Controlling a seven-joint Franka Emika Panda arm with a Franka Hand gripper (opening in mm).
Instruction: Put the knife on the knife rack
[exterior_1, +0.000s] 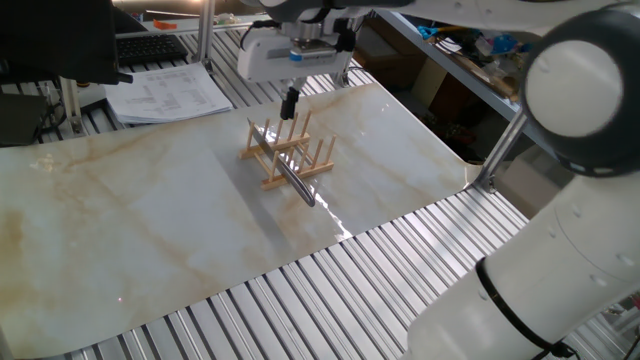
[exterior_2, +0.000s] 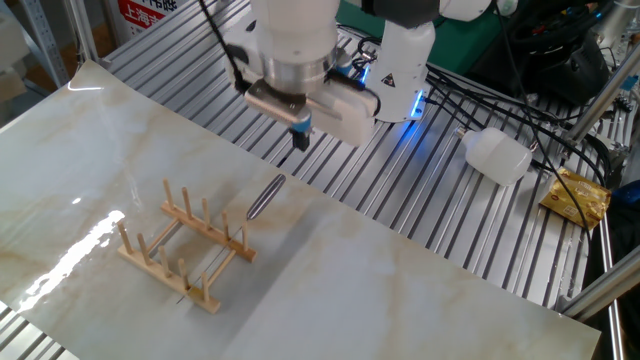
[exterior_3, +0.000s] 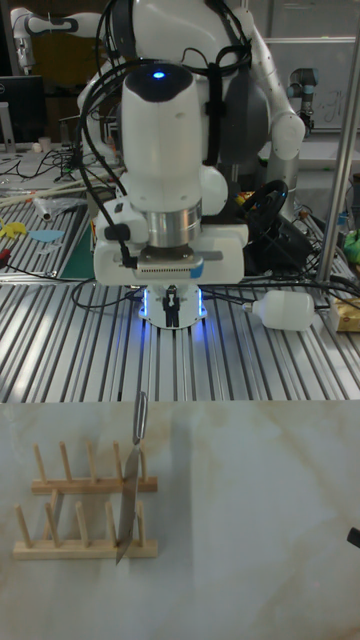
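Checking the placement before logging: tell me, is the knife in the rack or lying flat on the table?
In the rack: the knife stands on edge between the rack's pegs, handle sticking out.

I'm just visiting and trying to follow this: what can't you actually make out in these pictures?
- Knife blade: plain in the tall fixed view; barely visible between the rack pegs in one of the other fixed views.
- Tool: too small and dark to tell open from shut in any view.
- Arm: cropped by one fixed view's right edge.

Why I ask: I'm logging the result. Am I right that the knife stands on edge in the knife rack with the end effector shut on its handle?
Not quite. The knife does stand on edge in the knife rack, but the end effector has no hold on it: the tall fixed view shows it well above the handle, holding nothing.
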